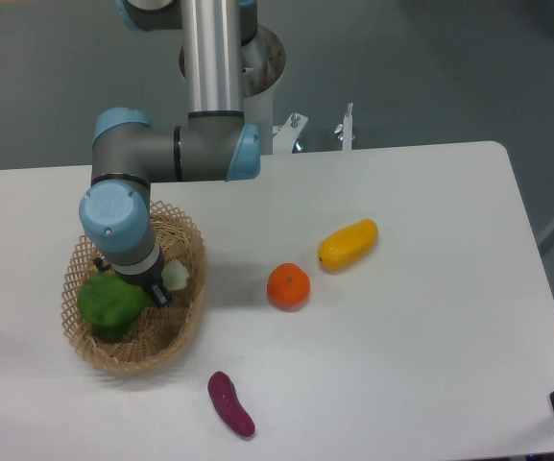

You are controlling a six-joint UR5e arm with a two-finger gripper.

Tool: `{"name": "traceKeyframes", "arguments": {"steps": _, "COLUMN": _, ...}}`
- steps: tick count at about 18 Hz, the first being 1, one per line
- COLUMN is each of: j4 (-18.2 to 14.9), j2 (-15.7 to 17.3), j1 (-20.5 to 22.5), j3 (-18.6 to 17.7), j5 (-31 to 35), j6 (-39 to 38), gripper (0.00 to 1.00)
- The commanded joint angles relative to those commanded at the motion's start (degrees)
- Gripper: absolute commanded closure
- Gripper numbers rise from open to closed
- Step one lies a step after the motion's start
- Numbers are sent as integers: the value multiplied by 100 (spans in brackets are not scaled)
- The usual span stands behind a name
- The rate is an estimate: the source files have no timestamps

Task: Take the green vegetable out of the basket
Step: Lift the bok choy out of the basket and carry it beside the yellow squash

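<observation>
The basket (134,341) sits on the left part of the white table (421,355), an oval of tan wicker with an open lattice rim. Inside it lies the green vegetable (107,305), its broad bright leaves toward the left and its pale stalk end (175,276) toward the right, up near the rim on that side. The leafy mass looks slightly tipped, though whether it rests on the basket floor or is raised off it cannot be told from this view.

The arm comes down from the top of the scene as a vertical silver tube, bends at a blue-capped elbow, runs leftward, then drops through a second blue-capped joint directly over the basket. The wrist points down and a little to the right, hiding most of the gripper (156,291). Two dark finger (159,294) parts show, one on each side of the wrist, the right one lying between the leaves and the stalk end and apparently touching the vegetable; whether the fingers are spread or pinching it cannot be told.

Near the front edge, just right of the basket, lies a small purple eggplant-like piece (230,404). Farther right, toward the table's middle, is an orange (288,286), and just beyond it, up and to the right, a yellow oblong fruit (348,244), apart from the orange.
</observation>
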Motion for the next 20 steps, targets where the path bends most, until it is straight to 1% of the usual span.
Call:
{"name": "traceKeyframes", "arguments": {"steps": 2, "j4": -210, "j2": 18, "j1": 122, "j3": 193, "j5": -70, "j6": 0, "gripper": 75}}
{"name": "traceKeyframes", "arguments": {"steps": 5, "j4": -693, "j2": 9, "j1": 325, "j3": 614, "j5": -272, "j6": 9, "gripper": 75}}
{"name": "traceKeyframes", "arguments": {"steps": 7, "j4": -896, "j2": -8, "j1": 483, "j3": 860, "j5": -395, "j6": 9, "gripper": 75}}
{"name": "traceKeyframes", "arguments": {"steps": 9, "j4": -932, "j2": 0, "j1": 658, "j3": 975, "j5": -422, "j6": 26, "gripper": 75}}
{"name": "traceKeyframes", "arguments": {"steps": 14, "j4": -914, "j2": -8, "j1": 1291, "j3": 1230, "j5": -414, "j6": 123, "gripper": 75}}
{"name": "traceKeyframes", "arguments": {"steps": 18, "j4": -914, "j2": -157, "j1": 1844, "j3": 1502, "j5": -378, "j6": 438, "gripper": 75}}
{"name": "traceKeyframes", "arguments": {"steps": 20, "j4": -923, "j2": -228, "j1": 2126, "j3": 1661, "j5": -317, "j6": 772, "gripper": 74}}
